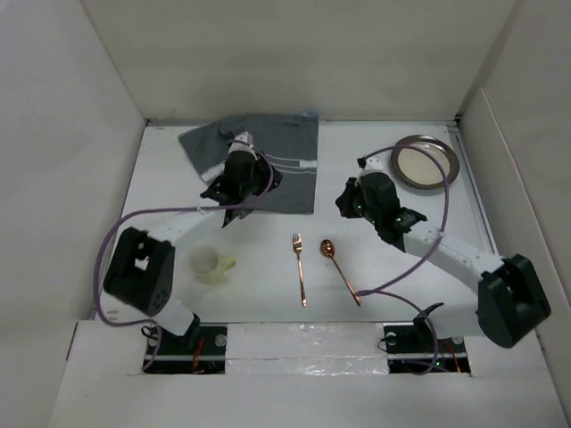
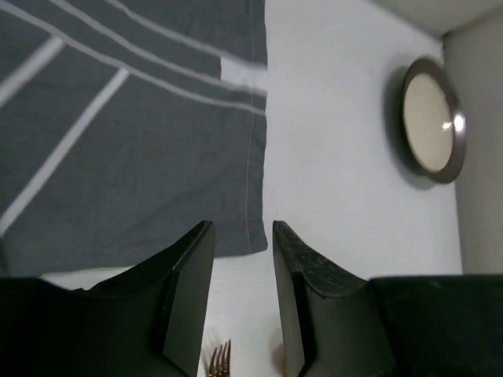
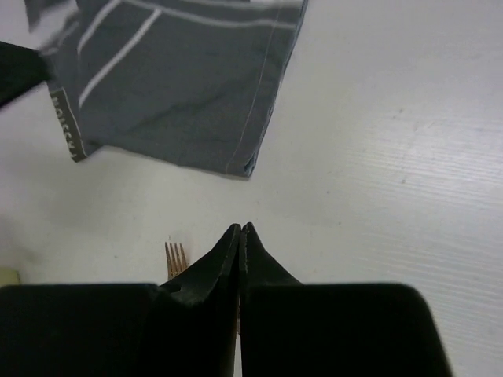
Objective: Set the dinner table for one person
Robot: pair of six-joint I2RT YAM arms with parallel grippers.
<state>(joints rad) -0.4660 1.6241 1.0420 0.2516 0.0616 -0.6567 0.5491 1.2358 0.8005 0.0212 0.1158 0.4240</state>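
Note:
The white dinner table (image 1: 401, 267) carries a dark grey striped cloth mat (image 1: 268, 165) at the back left. A copper fork (image 1: 301, 267) and a copper spoon (image 1: 340, 270) lie side by side at the front middle, and a pale yellow cup (image 1: 208, 264) stands at the front left. A metal-rimmed plate (image 1: 425, 161) sits at the back right. My left gripper (image 1: 239, 176) is open and empty above the mat (image 2: 134, 157), near its near right corner (image 2: 242, 236). My right gripper (image 1: 350, 198) is shut and empty above bare table (image 3: 240, 229), between the mat and the plate.
White walls enclose the table on three sides. Purple cables loop along both arms. In the left wrist view the plate (image 2: 431, 119) sits by the right wall. The fork's tines show in the left wrist view (image 2: 218, 360) and the right wrist view (image 3: 174, 258).

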